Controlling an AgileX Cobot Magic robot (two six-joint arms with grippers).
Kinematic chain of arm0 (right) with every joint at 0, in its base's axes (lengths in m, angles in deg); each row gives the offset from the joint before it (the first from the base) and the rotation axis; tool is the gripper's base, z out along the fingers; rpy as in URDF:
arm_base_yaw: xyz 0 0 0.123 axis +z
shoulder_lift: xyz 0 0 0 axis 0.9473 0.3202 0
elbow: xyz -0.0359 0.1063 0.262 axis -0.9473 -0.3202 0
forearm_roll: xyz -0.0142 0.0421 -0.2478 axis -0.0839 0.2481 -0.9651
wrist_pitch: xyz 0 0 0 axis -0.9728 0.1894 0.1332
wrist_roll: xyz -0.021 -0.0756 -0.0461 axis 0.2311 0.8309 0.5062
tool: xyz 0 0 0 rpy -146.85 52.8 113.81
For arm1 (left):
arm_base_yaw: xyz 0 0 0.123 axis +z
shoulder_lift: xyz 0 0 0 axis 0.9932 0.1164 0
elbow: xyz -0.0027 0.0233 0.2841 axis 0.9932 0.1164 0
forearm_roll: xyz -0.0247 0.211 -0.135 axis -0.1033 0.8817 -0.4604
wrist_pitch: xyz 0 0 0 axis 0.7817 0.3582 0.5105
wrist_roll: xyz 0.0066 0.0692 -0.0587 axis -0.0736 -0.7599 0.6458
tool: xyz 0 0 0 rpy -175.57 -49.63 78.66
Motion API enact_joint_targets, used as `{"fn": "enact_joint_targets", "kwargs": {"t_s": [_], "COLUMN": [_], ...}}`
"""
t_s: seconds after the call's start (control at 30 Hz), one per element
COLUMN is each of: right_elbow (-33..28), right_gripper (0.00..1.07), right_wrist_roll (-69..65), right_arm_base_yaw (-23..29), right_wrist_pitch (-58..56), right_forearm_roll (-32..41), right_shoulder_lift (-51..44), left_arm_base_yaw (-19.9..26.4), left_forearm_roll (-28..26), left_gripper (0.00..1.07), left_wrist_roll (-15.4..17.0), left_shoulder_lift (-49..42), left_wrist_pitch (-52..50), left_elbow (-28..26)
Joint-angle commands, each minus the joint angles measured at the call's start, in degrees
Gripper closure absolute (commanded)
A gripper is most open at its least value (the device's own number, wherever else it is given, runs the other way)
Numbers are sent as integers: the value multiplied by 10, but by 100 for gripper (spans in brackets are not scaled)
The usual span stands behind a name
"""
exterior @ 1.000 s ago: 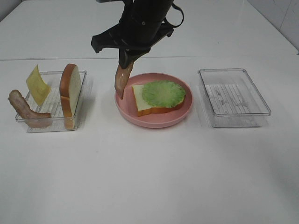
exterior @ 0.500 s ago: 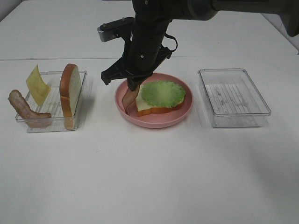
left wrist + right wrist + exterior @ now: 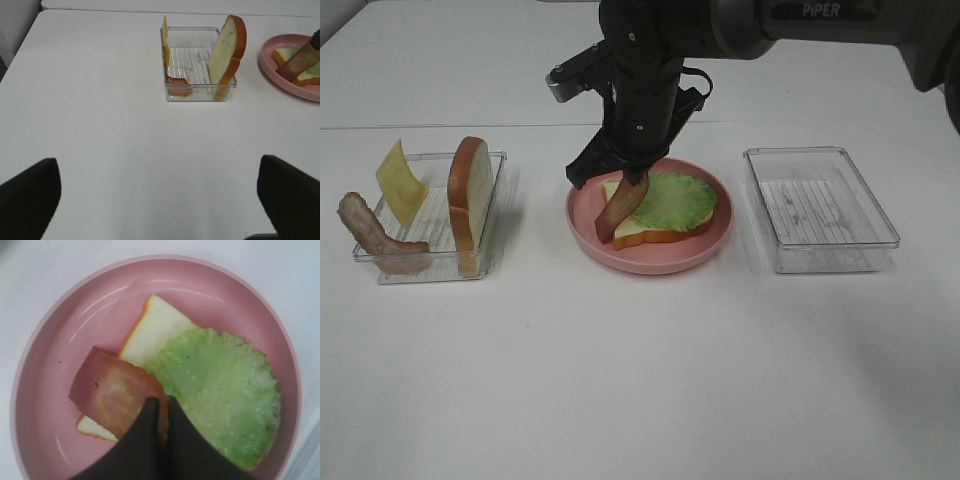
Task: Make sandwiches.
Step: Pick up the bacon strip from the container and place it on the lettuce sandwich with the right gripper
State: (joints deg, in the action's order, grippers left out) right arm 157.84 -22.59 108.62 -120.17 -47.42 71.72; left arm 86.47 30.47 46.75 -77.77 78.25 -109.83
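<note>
On the pink plate [image 3: 660, 260] the sandwich stack is one white bread slice [image 3: 638, 233] with a green lettuce leaf [image 3: 672, 200] on top. My right gripper [image 3: 638, 180] hangs over the plate's left half, shut on the upper end of a brown meat strip [image 3: 620, 210]. The strip slants down across the bread's left edge, and its lower end reaches the plate floor. The right wrist view shows the shut fingertips [image 3: 161, 404] pinching the strip [image 3: 112, 395] beside the lettuce [image 3: 220, 390]. My left gripper [image 3: 160, 200] stands open over bare table, well short of the food tray.
A clear tray [image 3: 435, 272] at the left holds a yellow cheese square [image 3: 400, 182], an upright bread slice [image 3: 470, 195] and another meat strip [image 3: 375, 235]. An empty clear tray [image 3: 820, 210] sits right of the plate. The right arm reaches in from the back.
My right gripper has carried the meat strip rightward and down, from beside the plate's left rim to over the bread. The left gripper has not moved.
</note>
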Motion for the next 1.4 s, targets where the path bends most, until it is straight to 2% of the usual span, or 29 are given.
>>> {"fn": "enact_joint_targets", "kwargs": {"t_s": [0.03, 0.53, 1.1, 1.2, 1.27, 1.3, 1.33, 1.37, 1.4], "right_elbow": [3, 3, 2, 2, 2, 2, 2, 2, 2], "right_gripper": [107, 107, 107, 103, 73, 73, 62, 40, 40], "right_wrist_roll": [-17, -19, -33, -52, -80, -80, -86, -97, -97], "right_arm_base_yaw": [0, -22, -22, -22, -21, -21, -21, -21, -21], "right_wrist_pitch": [8, 3, 3, 3, 2, 2, 2, 1, 1], "right_forearm_roll": [-26, -39, -42, -57, -94, -94, -100, -117, -117], "right_shoulder_lift": [1, 2, 30, 31, 31, 31, 31, 31, 31], "left_arm_base_yaw": [1, 1, 1, 1, 1, 1, 1, 1, 1], "left_forearm_roll": [-3, -3, -3, -3, -3, -3, -3, -3, -3], "left_gripper": [7, 7, 7, 7, 7, 7, 7, 7, 7], "left_wrist_roll": [1, 1, 1, 1, 1, 1, 1, 1, 1], "left_shoulder_lift": [-7, -7, -7, -7, -7, -7, -7, -7, -7], "left_wrist_pitch": [-5, -5, -5, -5, -5, -5, -5, -5, -5], "left_elbow": [1, 1, 1, 1, 1, 1, 1, 1, 1]}}
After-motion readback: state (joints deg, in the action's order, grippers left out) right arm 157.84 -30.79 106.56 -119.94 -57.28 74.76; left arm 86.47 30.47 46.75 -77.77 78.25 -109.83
